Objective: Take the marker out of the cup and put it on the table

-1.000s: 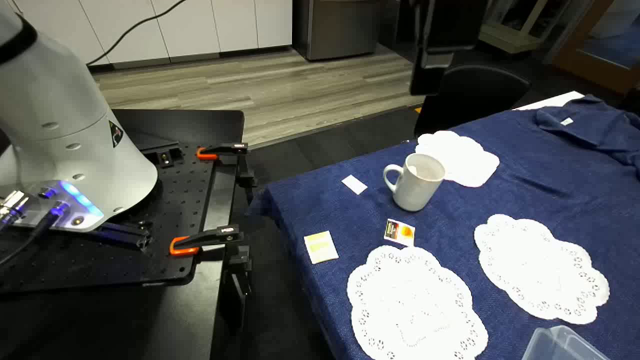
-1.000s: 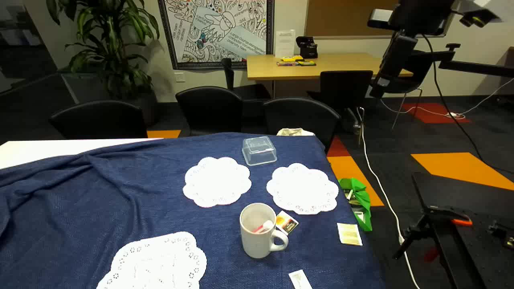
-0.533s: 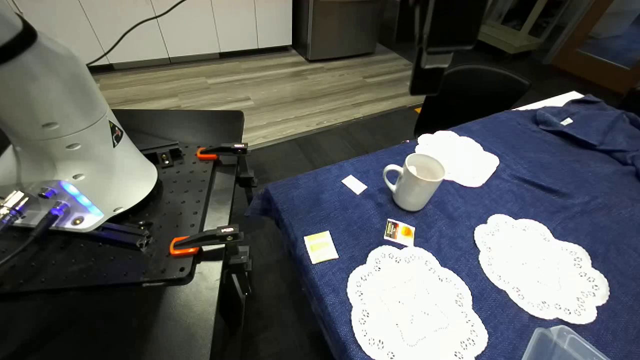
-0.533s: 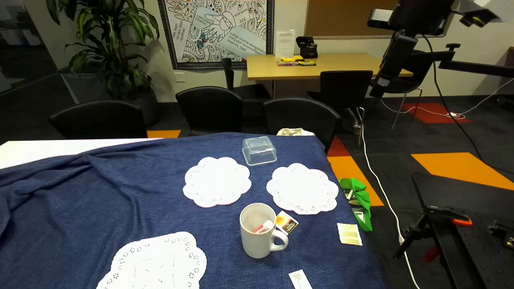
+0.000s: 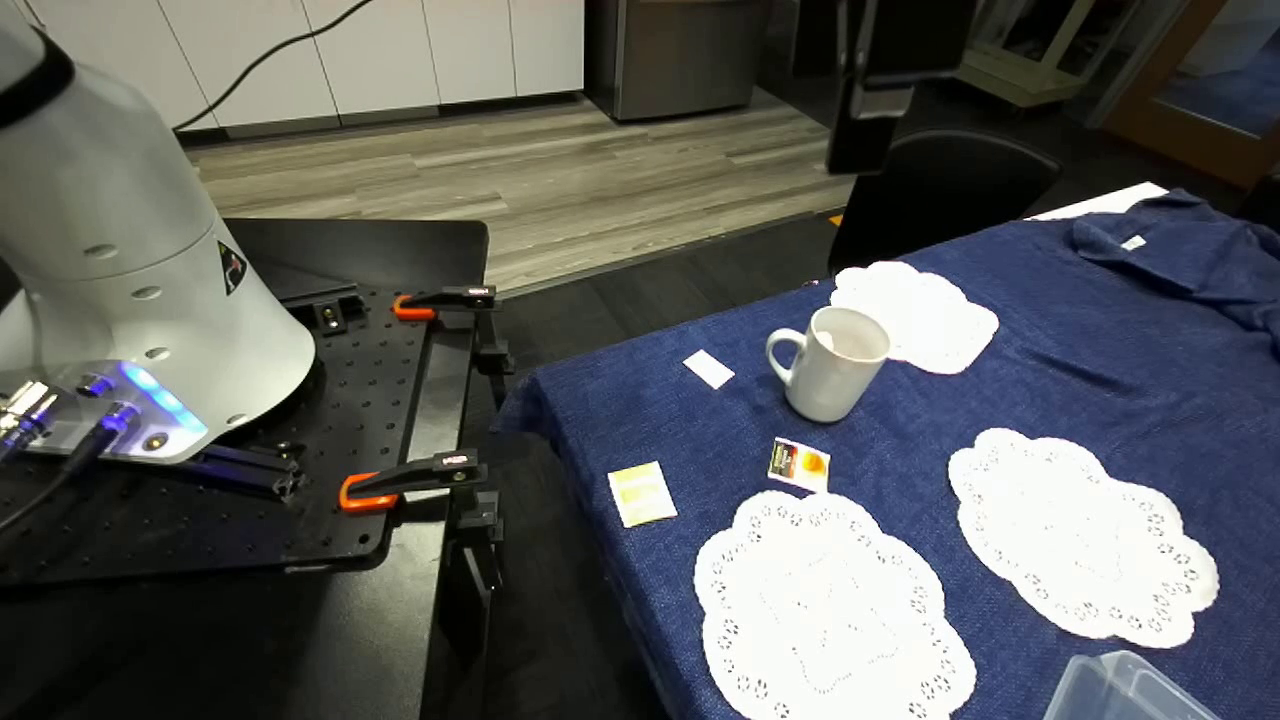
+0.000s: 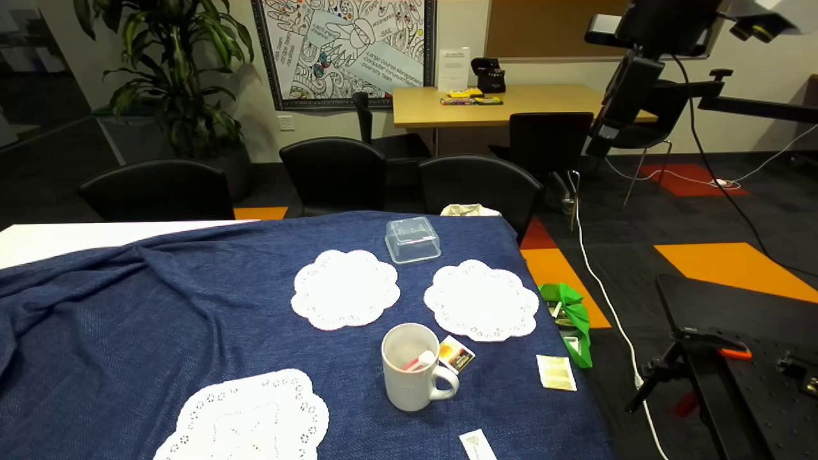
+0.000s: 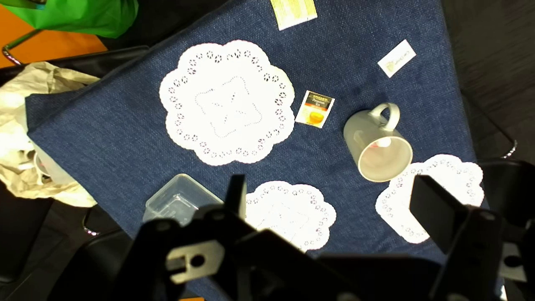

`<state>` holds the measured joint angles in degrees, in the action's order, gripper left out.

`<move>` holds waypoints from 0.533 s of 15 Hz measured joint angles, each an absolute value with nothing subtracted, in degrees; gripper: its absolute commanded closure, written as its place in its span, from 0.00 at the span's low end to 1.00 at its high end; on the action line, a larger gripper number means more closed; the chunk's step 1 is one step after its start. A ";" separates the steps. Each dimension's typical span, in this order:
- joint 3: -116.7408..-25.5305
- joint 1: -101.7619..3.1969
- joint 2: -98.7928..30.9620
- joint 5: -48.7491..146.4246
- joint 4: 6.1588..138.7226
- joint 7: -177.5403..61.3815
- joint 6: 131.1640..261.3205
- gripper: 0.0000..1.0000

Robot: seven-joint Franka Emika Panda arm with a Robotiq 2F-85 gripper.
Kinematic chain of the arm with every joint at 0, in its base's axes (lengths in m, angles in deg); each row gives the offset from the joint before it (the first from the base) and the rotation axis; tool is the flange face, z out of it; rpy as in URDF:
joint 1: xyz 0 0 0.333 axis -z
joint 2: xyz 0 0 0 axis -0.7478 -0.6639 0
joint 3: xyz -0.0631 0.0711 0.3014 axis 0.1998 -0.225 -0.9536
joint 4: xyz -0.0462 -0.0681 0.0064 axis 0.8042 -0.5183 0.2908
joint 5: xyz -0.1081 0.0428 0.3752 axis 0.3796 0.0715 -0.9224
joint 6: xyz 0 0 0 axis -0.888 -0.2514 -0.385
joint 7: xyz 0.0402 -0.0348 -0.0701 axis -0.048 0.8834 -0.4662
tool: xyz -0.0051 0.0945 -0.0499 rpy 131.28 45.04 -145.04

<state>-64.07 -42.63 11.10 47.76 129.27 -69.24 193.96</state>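
Marker (image 6: 414,365), reddish with a white end: lies slanted inside the cup (image 6: 409,388). Its reddish length shows in the wrist view; in an exterior view a white tip (image 5: 826,341) alone shows within the rim.

Cup: plain white, one loop handle, upright on the navy-clothed table (image 6: 358,377); faint side marking, unreadable.

Tea packet (image 7: 315,109): near the cup, apart from it; wrist view gives what looks like "Premium", other lettering blurred.

White packet (image 7: 397,58): flat, near the cup; print unclear.

Doilies (image 7: 228,102): three, white lace, flat.

Yellow-and-white packet (image 6: 556,372): flat, near the table edge; print illegible.

Clear plastic container (image 6: 412,240): whole in an exterior view, partly covered in the wrist view.

Gripper (image 7: 330,188): raised, well apart from the cup; fingers (image 7: 434,209) spread wide.

Green bag (image 7: 104,19): in the wrist view and an exterior view.

Robot base (image 5: 150,270): on the black workbench (image 5: 200,640) with orange clamps (image 5: 365,503); base in an exterior view only.

Framed print (image 6: 348,57): far wall, in an exterior view; legible, "Management" and "Diversity Team".
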 measured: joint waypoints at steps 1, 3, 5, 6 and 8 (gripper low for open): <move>-64.94 -42.73 10.80 47.81 128.92 -69.24 193.96 0.00; -66.64 -42.98 9.71 47.91 127.86 -69.24 193.94 0.00; -67.94 -43.20 7.90 47.91 126.35 -69.24 193.55 0.00; -68.27 -43.46 6.70 47.90 125.45 -69.24 193.17 0.00; -68.46 -44.17 3.90 47.88 123.61 -69.24 192.76 0.00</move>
<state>-68.46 -44.17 3.90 47.88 123.61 -69.24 192.76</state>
